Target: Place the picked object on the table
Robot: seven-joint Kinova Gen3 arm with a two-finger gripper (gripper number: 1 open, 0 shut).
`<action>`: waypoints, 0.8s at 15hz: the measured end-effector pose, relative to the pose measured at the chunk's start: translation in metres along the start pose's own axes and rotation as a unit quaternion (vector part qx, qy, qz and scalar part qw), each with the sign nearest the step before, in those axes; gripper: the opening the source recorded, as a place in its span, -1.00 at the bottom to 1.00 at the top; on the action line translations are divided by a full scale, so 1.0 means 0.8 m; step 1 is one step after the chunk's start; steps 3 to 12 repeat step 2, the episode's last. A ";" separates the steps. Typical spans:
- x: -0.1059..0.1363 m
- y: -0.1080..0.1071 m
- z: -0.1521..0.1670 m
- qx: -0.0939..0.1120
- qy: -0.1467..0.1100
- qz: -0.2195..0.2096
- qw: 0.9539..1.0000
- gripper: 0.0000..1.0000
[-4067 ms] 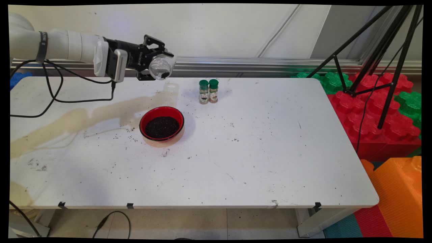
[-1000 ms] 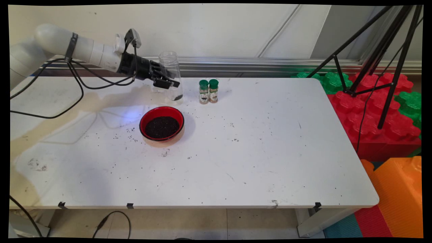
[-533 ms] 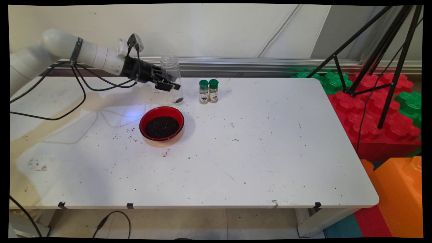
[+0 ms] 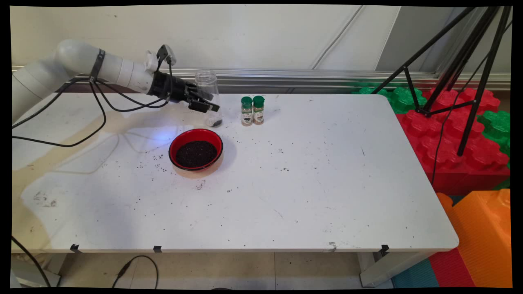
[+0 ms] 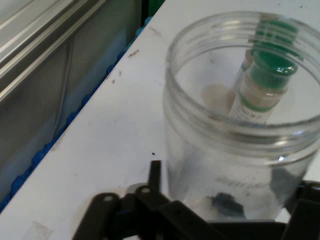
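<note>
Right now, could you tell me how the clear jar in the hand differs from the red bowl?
The clear jar is tall, see-through and nearly empty, with a few dark bits at its bottom; the red bowl is low, opaque and filled with dark grains. The hand grips the jar; the bowl stands free. Both are open-topped.

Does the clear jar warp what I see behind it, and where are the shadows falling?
Hand view: the clear jar fills the right half of the frame, and the two green-capped spice bottles show through its wall, bent by the plastic. Main view: the red bowl throws a soft shadow to its right on the table; the arm's pale shadow lies left of the bowl.
</note>
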 end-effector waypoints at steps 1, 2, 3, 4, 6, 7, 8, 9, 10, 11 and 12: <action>-0.001 -0.001 0.001 0.000 0.000 -0.001 1.000 1.00; -0.002 -0.001 0.002 0.000 0.000 -0.001 1.000 1.00; -0.002 -0.001 0.002 0.000 0.000 -0.001 1.000 1.00; -0.002 -0.001 0.002 0.000 0.000 -0.001 1.000 1.00; -0.002 -0.001 0.002 0.000 0.000 -0.001 1.000 1.00; -0.002 -0.001 0.002 0.000 0.000 -0.001 1.000 1.00; -0.002 -0.001 0.002 0.000 0.000 -0.001 1.000 1.00; -0.002 -0.001 0.002 0.000 0.000 -0.001 1.000 1.00; -0.002 -0.001 0.002 0.000 0.000 -0.001 1.000 1.00; -0.002 -0.001 0.002 0.000 0.000 -0.001 1.000 1.00; -0.002 -0.001 0.002 0.000 0.000 -0.001 1.000 1.00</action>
